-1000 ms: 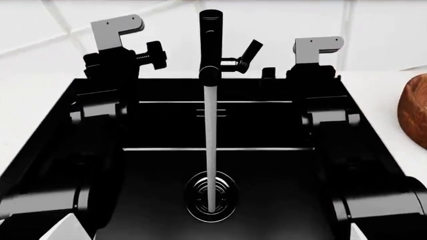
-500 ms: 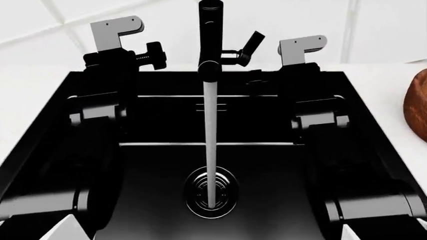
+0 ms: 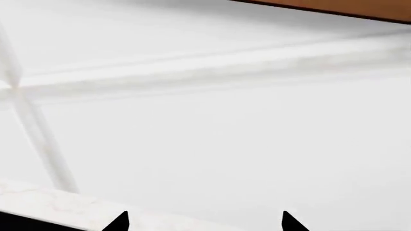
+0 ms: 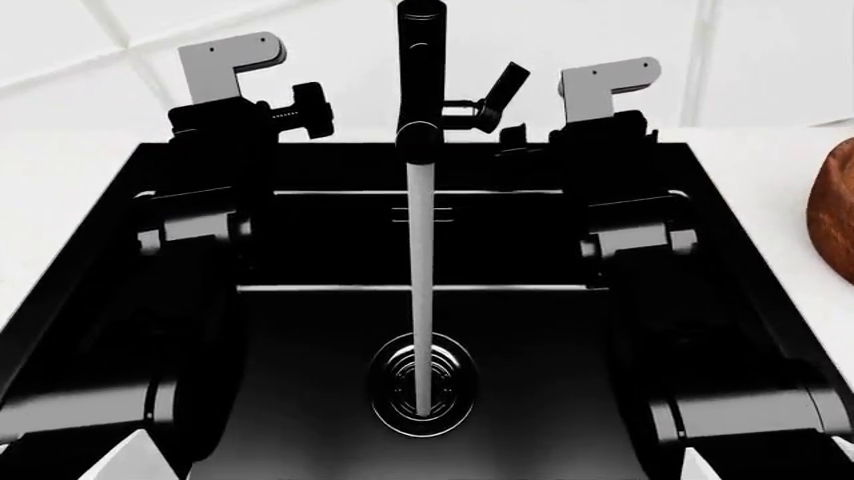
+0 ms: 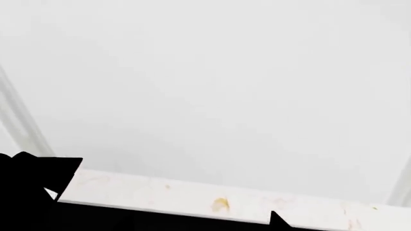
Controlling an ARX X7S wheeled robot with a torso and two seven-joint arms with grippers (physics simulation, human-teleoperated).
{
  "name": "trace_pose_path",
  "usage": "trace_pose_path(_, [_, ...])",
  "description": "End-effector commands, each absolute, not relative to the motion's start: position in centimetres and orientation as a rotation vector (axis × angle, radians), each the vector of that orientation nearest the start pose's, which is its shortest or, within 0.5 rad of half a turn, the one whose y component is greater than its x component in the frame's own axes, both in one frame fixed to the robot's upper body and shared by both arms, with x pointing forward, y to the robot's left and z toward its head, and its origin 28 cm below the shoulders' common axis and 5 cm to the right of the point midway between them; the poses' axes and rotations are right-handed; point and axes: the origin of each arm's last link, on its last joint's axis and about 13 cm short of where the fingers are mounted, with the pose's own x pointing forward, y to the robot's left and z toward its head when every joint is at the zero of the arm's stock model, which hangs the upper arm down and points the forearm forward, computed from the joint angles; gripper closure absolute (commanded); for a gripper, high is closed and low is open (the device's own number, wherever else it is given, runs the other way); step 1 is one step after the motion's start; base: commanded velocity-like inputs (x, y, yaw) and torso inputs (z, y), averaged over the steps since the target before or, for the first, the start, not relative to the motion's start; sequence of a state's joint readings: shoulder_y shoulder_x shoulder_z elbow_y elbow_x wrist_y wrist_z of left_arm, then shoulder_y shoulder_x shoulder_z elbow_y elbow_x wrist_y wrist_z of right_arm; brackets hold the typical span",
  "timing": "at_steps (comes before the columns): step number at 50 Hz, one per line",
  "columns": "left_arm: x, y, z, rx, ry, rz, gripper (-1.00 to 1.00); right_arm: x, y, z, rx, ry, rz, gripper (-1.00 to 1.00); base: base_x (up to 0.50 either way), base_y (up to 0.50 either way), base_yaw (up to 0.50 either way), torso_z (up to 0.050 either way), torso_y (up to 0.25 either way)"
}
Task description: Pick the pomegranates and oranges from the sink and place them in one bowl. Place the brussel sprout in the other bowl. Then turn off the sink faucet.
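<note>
The black sink [image 4: 334, 420] holds only its ribbed drain [image 4: 423, 385]. Water runs from the sink faucet [image 4: 420, 80] onto it. The faucet's lever handle [image 4: 505, 90] sticks out up and to the right. No pomegranates, oranges or brussel sprout are in view. My right arm [image 4: 607, 150] reaches to the sink's back rim just right of the lever. My right gripper [image 5: 196, 226] is open; one fingertip [image 5: 277, 220] shows, and the rest is lost against the black rim. My left gripper [image 3: 205, 222] is open and empty, facing the wall left of the faucet.
One reddish-brown wooden bowl [image 4: 835, 210] shows only by its edge on the white counter [image 4: 747, 150] at the right; which bowl it is I cannot tell. A white tiled wall [image 3: 205, 134] stands close behind the sink. Both forearms lie over the basin's sides.
The view has shifted, so the bowl sits nearer the right edge. My right arm has moved left, closer to the faucet lever, then risen slightly. The left arm is still. Water keeps running.
</note>
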State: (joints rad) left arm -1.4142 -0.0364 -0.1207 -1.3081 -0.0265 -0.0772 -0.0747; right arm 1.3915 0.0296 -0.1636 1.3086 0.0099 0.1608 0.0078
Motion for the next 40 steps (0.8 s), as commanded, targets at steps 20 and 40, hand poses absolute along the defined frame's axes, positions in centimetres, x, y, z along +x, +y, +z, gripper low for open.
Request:
trace_pose_path(20, [43.8,22.7,22.1,-0.159,-0.025,0.121,-1.0,43.8,-9.3,21.7,-0.16,-0.007,0.096,-1.0,0.0,0.0,0.0,0.0,0.0])
trace_pose_path(40, [43.8,23.3,22.2,-0.169,-0.027,0.132,-1.0,43.8,-7.8,22.0,-0.153,-0.028,0.252,-1.0,0.0,0.0,0.0,0.0,0.0])
